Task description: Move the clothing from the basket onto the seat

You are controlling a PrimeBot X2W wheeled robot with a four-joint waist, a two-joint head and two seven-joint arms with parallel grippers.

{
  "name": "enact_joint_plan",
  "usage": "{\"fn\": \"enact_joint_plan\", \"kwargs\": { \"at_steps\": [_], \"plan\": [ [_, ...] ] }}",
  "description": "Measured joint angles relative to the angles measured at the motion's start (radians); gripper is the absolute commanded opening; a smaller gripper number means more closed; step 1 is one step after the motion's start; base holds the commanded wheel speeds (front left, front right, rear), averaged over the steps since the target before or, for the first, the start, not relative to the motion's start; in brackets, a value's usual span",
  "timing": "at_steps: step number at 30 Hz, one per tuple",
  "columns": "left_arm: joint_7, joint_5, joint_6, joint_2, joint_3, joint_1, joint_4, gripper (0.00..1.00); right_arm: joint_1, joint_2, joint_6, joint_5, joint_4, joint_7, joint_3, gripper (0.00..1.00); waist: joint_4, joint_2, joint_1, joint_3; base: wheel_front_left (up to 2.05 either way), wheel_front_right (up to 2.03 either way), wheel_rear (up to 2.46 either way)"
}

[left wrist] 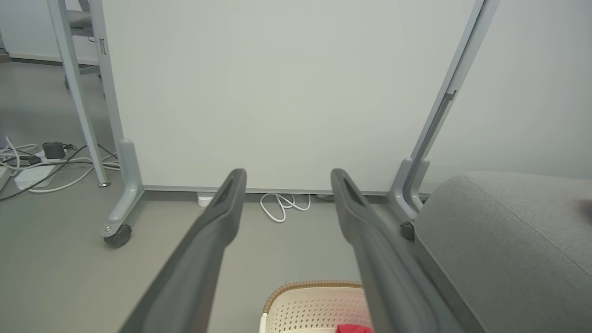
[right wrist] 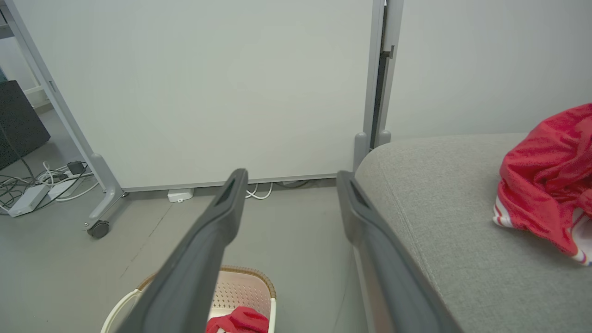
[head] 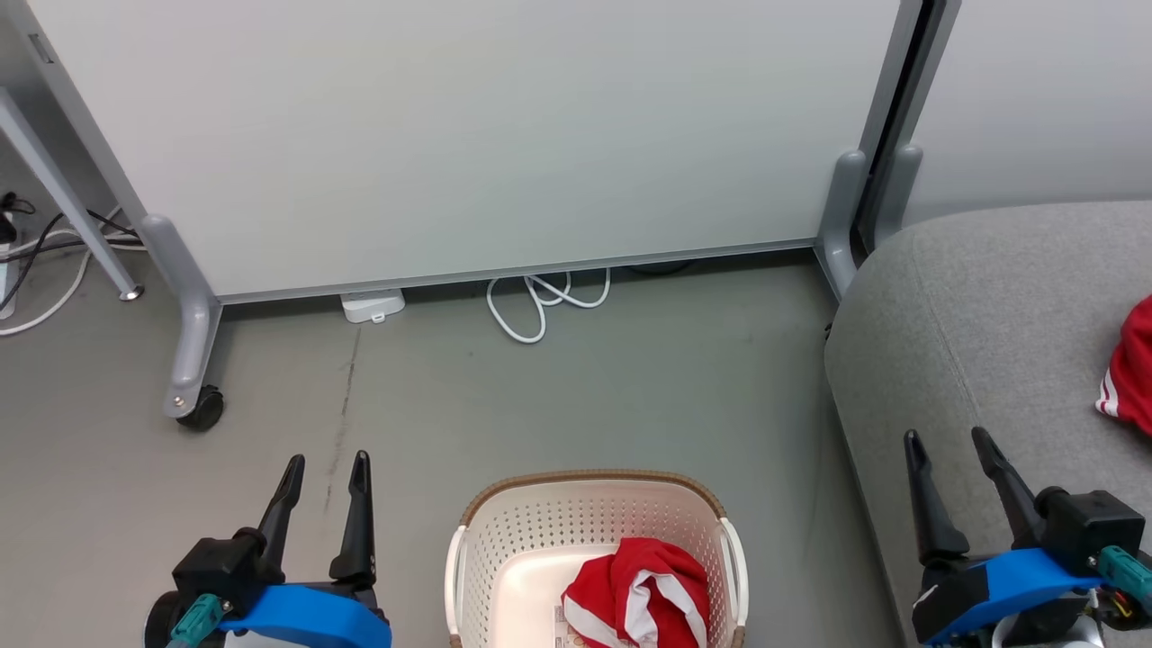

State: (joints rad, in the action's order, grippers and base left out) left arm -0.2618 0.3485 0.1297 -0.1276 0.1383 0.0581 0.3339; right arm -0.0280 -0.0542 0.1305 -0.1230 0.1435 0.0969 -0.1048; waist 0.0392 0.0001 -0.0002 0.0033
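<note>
One red garment [head: 634, 594] remains in basket [head: 585, 475], bottom centre, on its right half; other garment [head: 1132, 369] lies on seat [head: 972, 306], right edge. L gripper [head: 326, 463] & R gripper [head: 947, 439] both spread wide, empty. Basket garment sits btwn them, below tips, approx equidistant.

Grey floor [head: 630, 387] holds a cream basket [head: 585, 522], a grey sofa [head: 990, 306] near it, a wheeled white partition [head: 468, 135] and a looped cable [head: 540, 301].

The basket [head: 589, 477] stands open from above, with bare floor [head: 783, 423] between it and the seat [head: 981, 297].
</note>
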Motion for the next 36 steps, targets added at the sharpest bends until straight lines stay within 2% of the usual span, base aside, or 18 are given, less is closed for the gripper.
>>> {"fn": "enact_joint_plan", "kwargs": {
  "at_steps": [10,24,31,36],
  "plan": [
    [0.000,-0.007,0.000,0.002,-0.024,-0.016,0.004,1.00,0.013,0.002,0.000,-0.022,-0.009,-0.007,0.015,1.00,0.011,0.0000,0.0002,-0.004,0.00,0.00,0.00],
    [0.000,-0.013,0.000,0.007,-0.001,0.002,0.008,1.00,0.003,0.003,0.000,-0.039,-0.026,-0.006,0.027,1.00,-0.008,0.0000,0.0002,0.036,0.00,0.00,0.00],
    [0.000,-0.013,0.000,0.004,0.034,0.062,0.007,1.00,-0.068,0.003,0.000,-0.037,-0.063,0.002,0.053,1.00,-0.025,0.0000,0.0003,0.131,0.00,0.00,0.00],
    [0.000,-0.015,0.000,-0.009,0.075,0.153,0.016,1.00,-0.157,0.003,0.000,-0.035,-0.105,0.010,0.078,1.00,-0.050,0.0000,0.0004,0.267,0.00,0.00,0.00]
  ]
}}
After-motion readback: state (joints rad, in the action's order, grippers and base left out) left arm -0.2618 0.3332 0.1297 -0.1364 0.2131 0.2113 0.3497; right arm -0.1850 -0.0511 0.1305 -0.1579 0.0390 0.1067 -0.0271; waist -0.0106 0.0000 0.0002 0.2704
